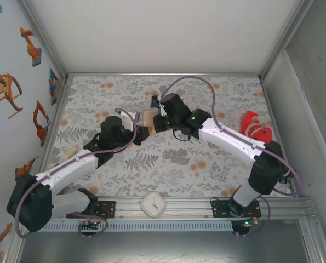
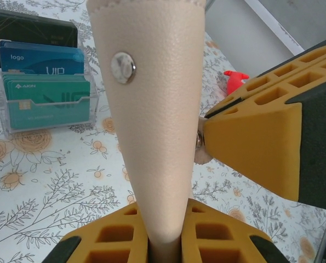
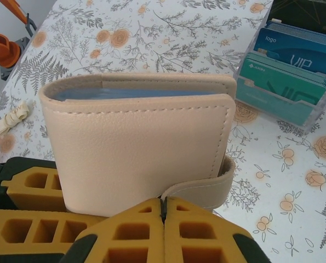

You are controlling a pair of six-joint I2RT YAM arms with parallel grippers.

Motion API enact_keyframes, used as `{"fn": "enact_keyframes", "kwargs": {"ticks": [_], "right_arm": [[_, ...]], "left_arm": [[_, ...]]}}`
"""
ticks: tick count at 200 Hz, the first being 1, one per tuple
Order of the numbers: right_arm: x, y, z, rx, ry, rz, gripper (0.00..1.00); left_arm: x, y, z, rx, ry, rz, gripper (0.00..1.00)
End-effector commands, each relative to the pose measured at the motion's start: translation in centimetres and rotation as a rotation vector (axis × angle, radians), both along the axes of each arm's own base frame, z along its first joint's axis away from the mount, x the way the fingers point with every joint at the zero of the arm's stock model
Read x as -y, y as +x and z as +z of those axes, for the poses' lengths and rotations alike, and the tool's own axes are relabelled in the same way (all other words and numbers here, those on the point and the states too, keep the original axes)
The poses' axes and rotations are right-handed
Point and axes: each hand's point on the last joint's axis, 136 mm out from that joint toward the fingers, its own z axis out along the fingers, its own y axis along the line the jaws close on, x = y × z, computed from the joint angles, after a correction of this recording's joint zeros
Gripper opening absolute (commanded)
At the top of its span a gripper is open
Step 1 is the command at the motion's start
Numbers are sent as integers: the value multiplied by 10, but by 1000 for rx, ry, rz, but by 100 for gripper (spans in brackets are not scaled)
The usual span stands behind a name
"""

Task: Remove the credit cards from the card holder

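Observation:
The card holder (image 1: 148,118) is a tan wallet held up off the table between both arms. My left gripper (image 2: 164,222) is shut on its lower edge, so the wallet (image 2: 152,126) rises from the jaws with its snap button (image 2: 123,67) facing left. My right gripper (image 3: 164,207) is shut on the end of the closing strap (image 3: 206,185), which curls round the wallet's (image 3: 141,142) right side. A blue layer (image 3: 124,93) shows between the two leaves at the top; I cannot tell whether it is the credit cards or the lining.
A clear stand of teal, blue and black cards (image 2: 42,82) (image 3: 291,71) stands on the floral cloth behind the wallet. A red object (image 1: 256,129) lies to the right, a white clock (image 1: 153,204) sits on the front rail, and a cream knotted piece (image 3: 12,118) lies to the left.

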Motion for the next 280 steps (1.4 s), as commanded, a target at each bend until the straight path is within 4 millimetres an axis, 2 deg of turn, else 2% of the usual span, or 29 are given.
{"fn": "enact_keyframes", "kwargs": {"ticks": [1, 68, 101, 133, 162, 216, 250, 280], "right_arm": [[27, 6, 0, 37, -55, -66, 0], [38, -3, 15, 62, 43, -11, 0], [56, -2, 18, 85, 55, -30, 0], [61, -2, 27, 90, 185, 11, 33], [55, -9, 41, 135, 272, 86, 50], [51, -29, 62, 182, 375, 207, 70], [52, -39, 71, 200, 417, 254, 81], [51, -39, 61, 179, 398, 261, 80]], "left_arm": [[5, 3, 33, 84, -67, -11, 0], [4, -3, 33, 88, -63, -46, 0], [6, -8, 39, 102, -59, -88, 0], [11, -17, 50, 122, -85, -147, 0], [14, -27, 56, 123, -117, -200, 0], [18, -48, 71, 132, -172, -335, 0], [18, -54, 76, 129, -182, -358, 0], [19, -64, 86, 158, -228, -404, 0]]}}
